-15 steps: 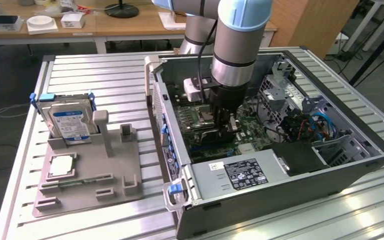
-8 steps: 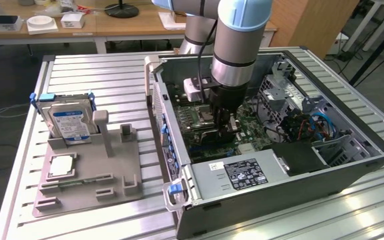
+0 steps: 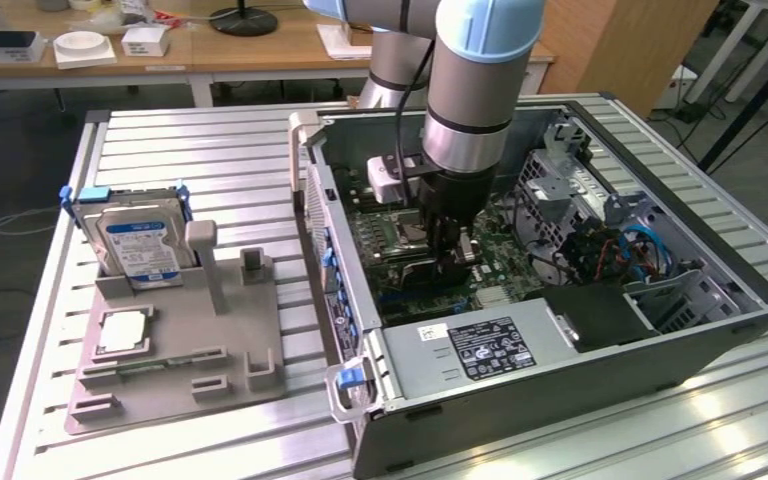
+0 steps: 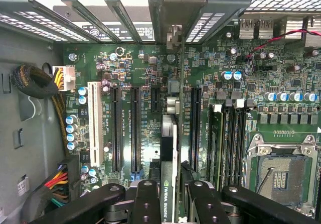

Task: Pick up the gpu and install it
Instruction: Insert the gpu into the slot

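Note:
My gripper [image 3: 451,250] hangs inside the open computer case [image 3: 704,340], low over the green motherboard [image 3: 491,250]. In the wrist view the gripper [image 4: 169,204] is shut on the gpu [image 4: 168,189], a thin black card seen edge-on with a green label on it. The two black fingers [image 4: 145,199] press on either side of the card. The card stands upright over the row of long black expansion slots [image 4: 135,128], and its pale metal end bracket [image 4: 173,33] reaches the slotted back wall of the case. How deep the card sits in a slot is hidden.
A grey holder [image 3: 211,340] at the exterior view's left carries the silver hard drive [image 3: 144,245], a processor chip [image 3: 124,330] and a memory stick [image 3: 157,365]. Inside the case are the power supply [image 3: 484,345], an open processor socket [image 4: 281,171] and cable bundles [image 4: 35,81].

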`<state>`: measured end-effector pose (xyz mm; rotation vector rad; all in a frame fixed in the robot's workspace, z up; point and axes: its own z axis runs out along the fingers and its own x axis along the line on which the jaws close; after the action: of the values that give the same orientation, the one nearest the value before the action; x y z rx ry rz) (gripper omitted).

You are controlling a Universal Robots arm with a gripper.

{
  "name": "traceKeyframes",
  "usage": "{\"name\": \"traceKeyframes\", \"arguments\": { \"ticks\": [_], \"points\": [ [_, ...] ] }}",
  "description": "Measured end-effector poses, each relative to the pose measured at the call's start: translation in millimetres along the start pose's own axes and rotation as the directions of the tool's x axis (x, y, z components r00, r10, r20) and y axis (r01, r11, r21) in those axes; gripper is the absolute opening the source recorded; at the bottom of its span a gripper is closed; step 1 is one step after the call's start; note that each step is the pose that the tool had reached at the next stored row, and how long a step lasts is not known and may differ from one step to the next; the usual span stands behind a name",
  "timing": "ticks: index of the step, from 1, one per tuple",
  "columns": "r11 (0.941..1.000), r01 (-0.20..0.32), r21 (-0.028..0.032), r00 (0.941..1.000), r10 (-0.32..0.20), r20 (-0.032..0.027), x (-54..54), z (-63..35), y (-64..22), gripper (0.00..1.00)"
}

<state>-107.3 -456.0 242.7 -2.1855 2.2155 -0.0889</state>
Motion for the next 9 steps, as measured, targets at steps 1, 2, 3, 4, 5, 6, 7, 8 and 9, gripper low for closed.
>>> {"name": "traceKeyframes", "arguments": {
  "ticks": [1,2,3,4,5,6,7,8,9],
  "points": [
    [1.0,0.0,0.0,1.0,0.0,0.0,0.0,0.0,0.0,0.26],
    [1.0,0.0,0.0,1.0,0.0,0.0,0.0,0.0,0.0,0.26],
    [1.0,0.0,0.0,1.0,0.0,0.0,0.0,0.0,0.0,0.26],
    [1.0,0.0,0.0,1.0,0.0,0.0,0.0,0.0,0.0,0.26],
    [1.0,0.0,0.0,1.0,0.0,0.0,0.0,0.0,0.0,0.26],
    [1.0,0.0,0.0,1.0,0.0,0.0,0.0,0.0,0.0,0.26],
    [1.0,0.0,-0.0001,1.0,0.0,0.0,0.0,0.0,0.0,0.26],
    [1.0,0.0,0.0,1.0,0.0,0.0,0.0,0.0,0.1,0.26],
    [1.0,0.0,0.0,1.0,0.0,0.0,0.0,0.0,0.0,0.26]
  ]
}}
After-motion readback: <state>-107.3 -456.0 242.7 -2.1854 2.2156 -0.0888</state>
